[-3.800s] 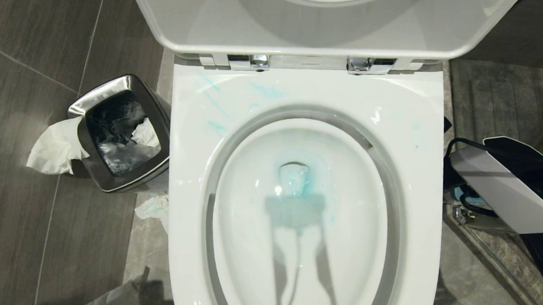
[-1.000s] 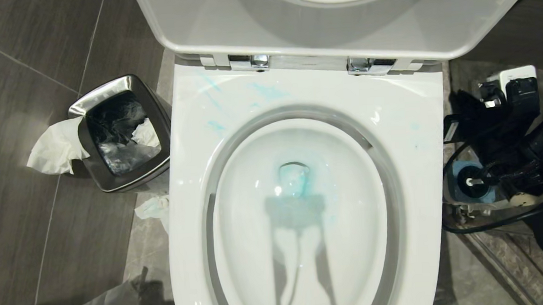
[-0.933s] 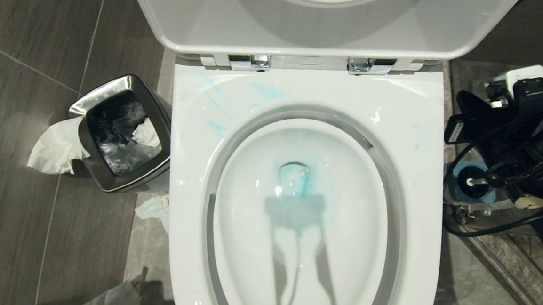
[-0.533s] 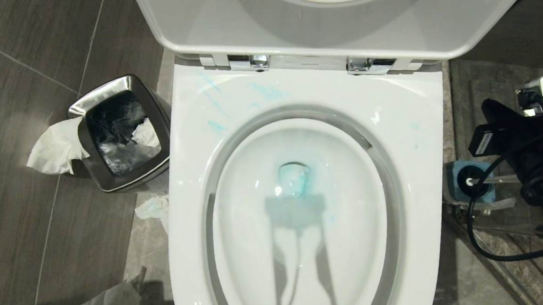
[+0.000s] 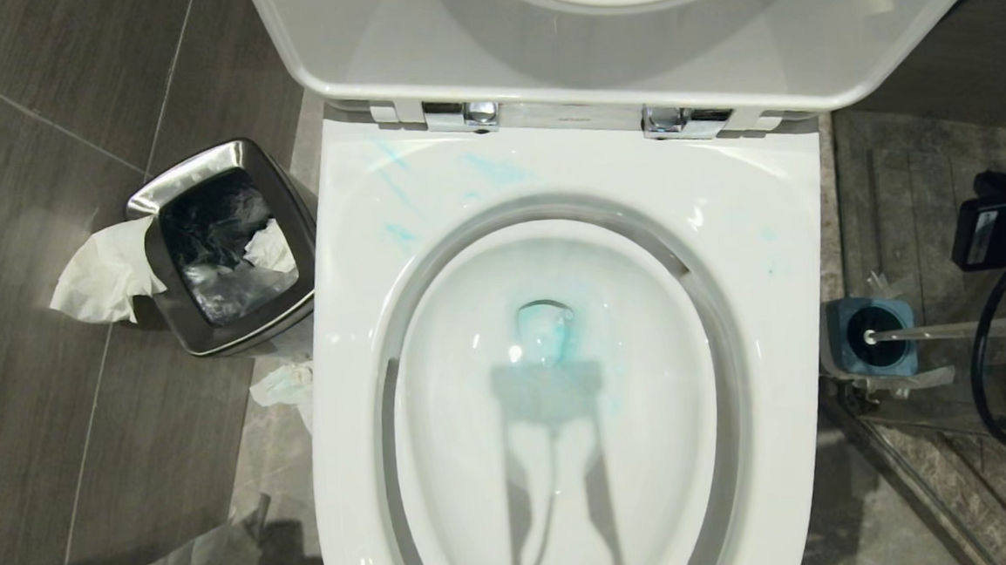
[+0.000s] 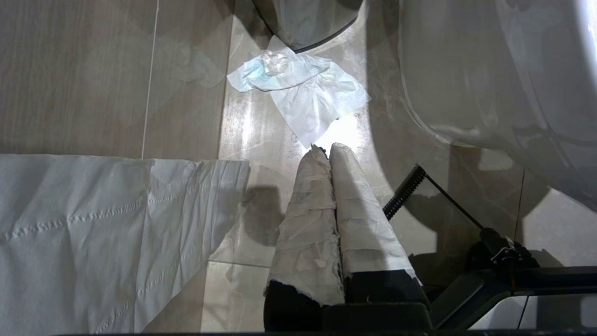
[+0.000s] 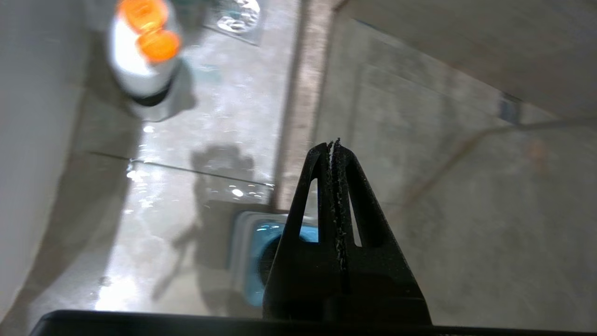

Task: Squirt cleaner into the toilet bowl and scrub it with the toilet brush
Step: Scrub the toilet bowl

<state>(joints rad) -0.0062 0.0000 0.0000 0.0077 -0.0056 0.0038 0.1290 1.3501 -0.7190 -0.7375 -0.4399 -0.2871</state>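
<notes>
Steel waste bin [image 5: 220, 247] far left on dark floor tiles, black liner inside, white tissue [image 5: 101, 272] hanging over its rim. More crumpled tissue [image 6: 298, 91] on floor just beside bowl base. Left gripper [image 6: 329, 148] low near floor beside bowl's outer wall, paper-wrapped fingers pressed together, nothing held. Toilet bowl [image 5: 566, 174] centre, lid up, seat up. Cleaner [image 5: 496, 171] as thin turquoise smears on rear rim, tinted water at drain. Toilet brush [image 5: 960, 330] right of bowl, seated in blue-topped holder [image 5: 871, 337], handle leaning away to right. Right gripper [image 7: 335, 145] above floor near holder, black fingers fully closed, empty, clear of brush handle. White bottle with orange cap [image 7: 144, 51] on floor near bowl wall.
</notes>
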